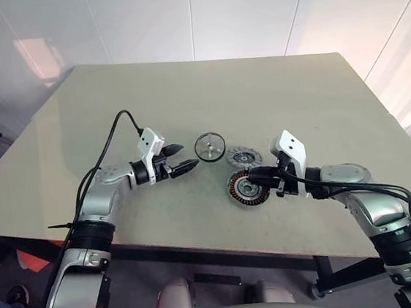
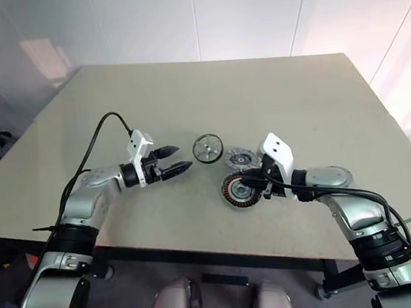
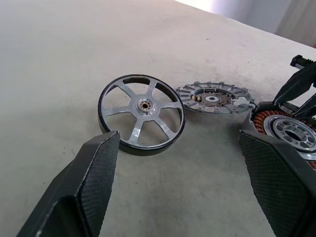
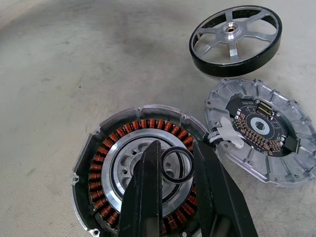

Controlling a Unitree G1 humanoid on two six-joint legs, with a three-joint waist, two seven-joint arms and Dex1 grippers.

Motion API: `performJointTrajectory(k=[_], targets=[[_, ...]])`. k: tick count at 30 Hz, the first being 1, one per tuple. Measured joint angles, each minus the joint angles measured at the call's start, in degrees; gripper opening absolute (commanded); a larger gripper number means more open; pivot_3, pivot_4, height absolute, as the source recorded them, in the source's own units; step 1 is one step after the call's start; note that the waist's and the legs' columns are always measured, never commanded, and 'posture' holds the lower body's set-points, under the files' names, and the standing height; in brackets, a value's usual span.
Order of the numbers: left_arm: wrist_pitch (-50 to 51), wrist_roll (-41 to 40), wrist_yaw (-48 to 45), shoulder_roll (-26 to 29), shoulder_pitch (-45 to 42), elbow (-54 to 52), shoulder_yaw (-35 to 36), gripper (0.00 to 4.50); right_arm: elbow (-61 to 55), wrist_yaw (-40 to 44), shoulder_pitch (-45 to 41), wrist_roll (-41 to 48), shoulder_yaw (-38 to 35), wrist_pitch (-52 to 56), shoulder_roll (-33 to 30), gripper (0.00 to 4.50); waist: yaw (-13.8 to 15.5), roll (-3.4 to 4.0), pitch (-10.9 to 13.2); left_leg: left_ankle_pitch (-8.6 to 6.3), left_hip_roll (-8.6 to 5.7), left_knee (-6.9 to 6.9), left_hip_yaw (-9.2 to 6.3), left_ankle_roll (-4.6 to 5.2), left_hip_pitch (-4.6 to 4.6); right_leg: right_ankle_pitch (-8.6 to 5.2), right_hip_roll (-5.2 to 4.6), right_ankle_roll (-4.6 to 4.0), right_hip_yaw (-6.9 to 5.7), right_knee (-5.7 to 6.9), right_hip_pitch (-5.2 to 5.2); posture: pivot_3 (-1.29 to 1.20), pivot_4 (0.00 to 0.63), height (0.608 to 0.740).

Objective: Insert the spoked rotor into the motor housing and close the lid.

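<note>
- Beige table [image 1: 273, 95] runs broad and bare on its far side; the three parts lie close together toward the near edge.
- Spoked rotor [image 1: 209, 146] lies flat, just left of the lid [image 1: 244, 156].
- Motor housing [image 1: 244, 189] sits nearest, touching the lid.
- Left gripper [image 1: 182, 158], jaws spread wide, hangs just left of the rotor.
- Right gripper [image 4: 177, 168] pinches a small black ring [image 4: 177, 164] over the housing's silver centre.

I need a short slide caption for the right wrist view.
Right gripper holds a black ring above the motor housing.
</note>
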Motion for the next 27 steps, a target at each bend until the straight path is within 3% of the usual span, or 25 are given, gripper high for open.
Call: performJointTrajectory(k=[18, 26, 27], targets=[[-0.07, 0.01, 1.83, 1.14, 1.28, -0.12, 0.22, 4.04, -0.53, -1.42, 1.79, 0.44, 1.88, 1.16, 1.23, 0.56, -0.12, -0.01, 0.0, 0.0, 0.0, -0.02, -0.01, -0.02, 0.1, 0.0, 0.0, 0.01, 0.0, -0.01, 0.1, 0.0, 0.0, 0.74], [-0.08, 0.02, 1.95, 1.41, 1.27, -0.12, 0.3, 4.04, -0.77, -2.27, 1.74, -0.49, 2.48, 0.66, 1.39, 3.32, -0.14, -0.01, 0.0, 0.01, -0.01, -0.02, -0.01, -0.02, 0.1, 0.0, 0.0, 0.01, 0.01, -0.01, 0.11, 0.0, 0.0, 0.74], [-0.08, 0.02, 1.97, 1.42, 1.27, -0.11, 0.31, 4.04, -0.96, -2.62, 1.54, -0.64, 2.5, 0.71, 1.39, 3.32, -0.13, 0.0, 0.0, 0.01, -0.01, -0.02, -0.01, -0.02, 0.09, 0.0, 0.0, 0.01, 0.01, -0.01, 0.09, 0.0, 0.0, 0.74]])
